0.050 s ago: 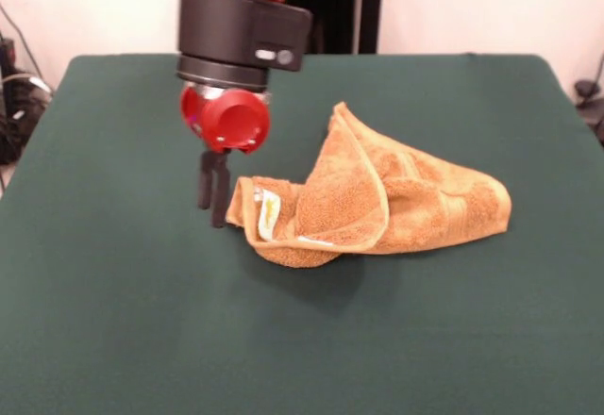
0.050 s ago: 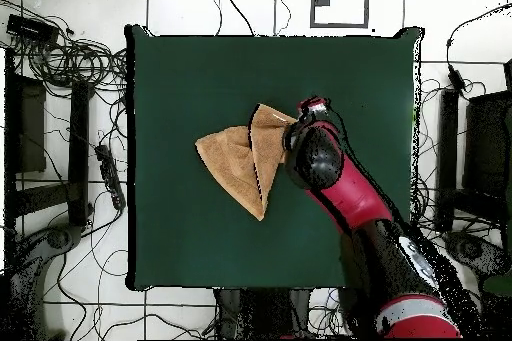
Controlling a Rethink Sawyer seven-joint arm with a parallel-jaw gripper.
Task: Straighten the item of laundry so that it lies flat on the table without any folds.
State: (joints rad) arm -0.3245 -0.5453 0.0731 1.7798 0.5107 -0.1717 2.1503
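The black two-fingered gripper (image 1: 214, 191), fingers nearly together and holding nothing, is hanging just beside the crumpled orange-tan terry towel (image 1: 377, 198) mid-way across the dark green felt table (image 1: 113, 302) — best pinching only the labelled corner, then dragging outward.

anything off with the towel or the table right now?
Yes: the orange hand towel is folded over itself and bunched near mid-table, one flap standing up, its white label at the end beside the gripper. The gripper's fingers are nearly together, holding nothing. No spill or damage shows.
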